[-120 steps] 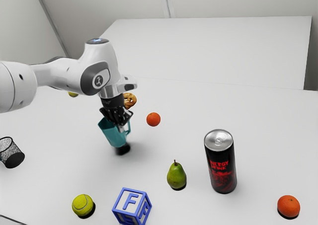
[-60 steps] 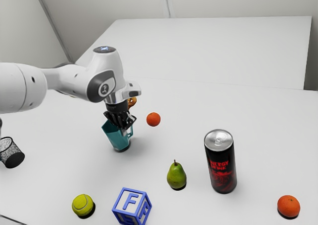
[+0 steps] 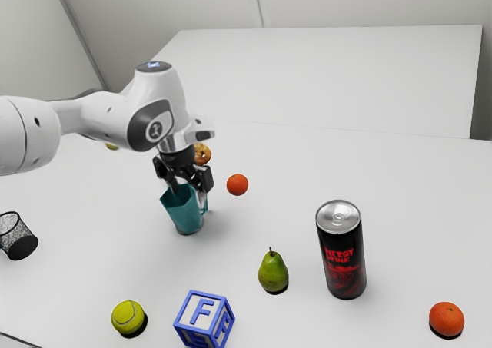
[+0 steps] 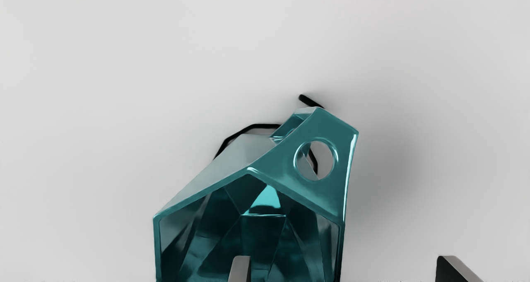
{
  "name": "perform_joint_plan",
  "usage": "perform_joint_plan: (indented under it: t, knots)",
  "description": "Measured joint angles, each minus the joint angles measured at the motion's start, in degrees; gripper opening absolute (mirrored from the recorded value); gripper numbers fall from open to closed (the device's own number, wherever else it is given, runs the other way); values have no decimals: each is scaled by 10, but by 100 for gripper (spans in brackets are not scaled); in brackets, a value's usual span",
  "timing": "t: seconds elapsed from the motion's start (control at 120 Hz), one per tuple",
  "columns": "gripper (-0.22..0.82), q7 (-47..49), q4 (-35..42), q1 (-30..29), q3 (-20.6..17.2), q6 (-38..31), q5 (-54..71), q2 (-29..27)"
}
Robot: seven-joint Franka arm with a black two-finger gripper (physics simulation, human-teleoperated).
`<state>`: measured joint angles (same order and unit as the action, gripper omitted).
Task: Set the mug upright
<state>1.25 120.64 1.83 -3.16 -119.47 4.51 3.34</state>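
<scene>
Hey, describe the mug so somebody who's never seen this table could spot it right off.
Follow the white arm in from the exterior view's left, down to its black gripper. Right there is the mug, teal and faceted. Unlike the round orange fruit nearby, it has an open mouth and a handle with a round hole.

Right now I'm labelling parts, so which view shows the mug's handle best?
The wrist view: the handle is close there, its round hole plain. The exterior view shows it small, on the side of the mug, near the tool.
</scene>
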Motion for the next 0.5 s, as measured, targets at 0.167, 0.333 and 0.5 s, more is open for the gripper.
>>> perform_joint_plan:
  t: [0.167, 0.333, 0.5]
  knots:
    - [54, -1, -22, 9, 1, 4, 1, -23]
    - [58, -1, -93, 20, 3, 26, 5, -28]
    - [59, 0, -155, 26, 2, 71, 8, -28]
